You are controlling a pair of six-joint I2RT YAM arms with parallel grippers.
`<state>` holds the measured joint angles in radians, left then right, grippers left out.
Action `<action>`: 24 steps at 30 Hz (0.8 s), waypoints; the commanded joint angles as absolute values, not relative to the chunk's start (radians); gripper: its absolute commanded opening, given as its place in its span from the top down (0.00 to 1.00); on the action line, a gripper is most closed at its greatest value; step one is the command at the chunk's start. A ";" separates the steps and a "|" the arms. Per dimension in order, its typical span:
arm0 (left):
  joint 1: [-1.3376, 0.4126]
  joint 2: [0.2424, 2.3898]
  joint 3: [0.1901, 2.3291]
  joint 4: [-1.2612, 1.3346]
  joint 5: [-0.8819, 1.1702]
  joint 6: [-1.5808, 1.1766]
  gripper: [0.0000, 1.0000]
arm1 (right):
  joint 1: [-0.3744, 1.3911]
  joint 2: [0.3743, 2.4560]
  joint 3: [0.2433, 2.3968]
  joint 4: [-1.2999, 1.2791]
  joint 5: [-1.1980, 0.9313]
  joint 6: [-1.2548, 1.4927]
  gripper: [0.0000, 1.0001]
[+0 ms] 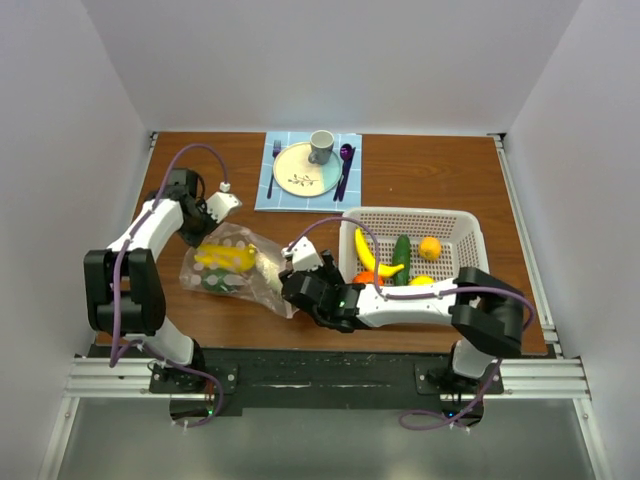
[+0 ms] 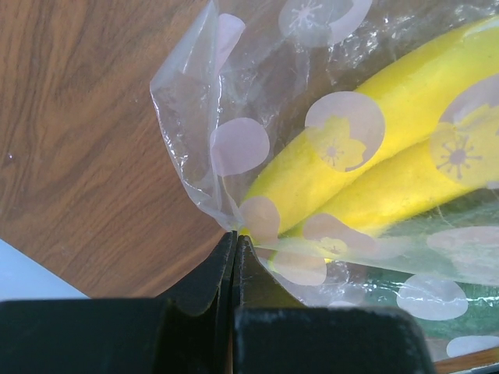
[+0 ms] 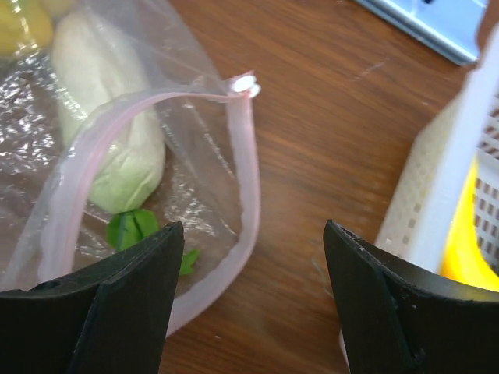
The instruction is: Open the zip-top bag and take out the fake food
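The bag (image 1: 235, 268) is laid on the left half of the bench, nearer the near edge than the far one, with its mouth turned toward the right edge. The mouth is parted, and the pink zipper strip (image 3: 248, 156) is seen curving around the opening. Some fake food is seen inside: two yellow bananas (image 2: 374, 156) and a pale green-white vegetable (image 3: 109, 125). The bag's far-left corner is pinched by the left gripper (image 2: 235, 238), whose fingers are pressed together on the plastic. The right gripper (image 3: 253, 234) is held just over the mouth with its jaws wide apart and nothing between them. A white basket (image 1: 455, 215) is set near the right edge, just beside the bag's mouth, and a banana (image 1: 372, 255), a cucumber (image 1: 402, 255) and an orange (image 1: 430, 247) are lying in it.
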<state>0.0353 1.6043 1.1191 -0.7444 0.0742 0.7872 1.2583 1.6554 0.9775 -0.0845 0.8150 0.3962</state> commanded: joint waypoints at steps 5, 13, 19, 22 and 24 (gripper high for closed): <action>0.041 1.629 1.127 -0.718 0.084 0.773 1.00 | 1.256 1.778 1.017 0.132 0.635 0.331 0.18; 0.028 1.637 1.109 -0.716 0.092 0.749 1.00 | 1.253 1.841 1.026 0.254 0.500 0.379 0.01; 0.009 1.625 1.069 -0.692 0.086 0.719 1.00 | 1.243 1.881 1.054 0.316 0.398 0.439 0.02; 0.009 1.621 1.048 -0.681 0.083 0.709 1.00 | 1.239 1.878 1.062 0.324 0.379 0.466 0.07; 0.009 1.618 1.029 -0.661 0.071 0.707 1.00 | 1.241 1.868 1.055 0.340 0.368 0.476 0.12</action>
<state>0.0135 1.6375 1.0592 -0.6941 0.0734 0.7399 1.2469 1.8839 1.0218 0.2604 0.4232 0.4210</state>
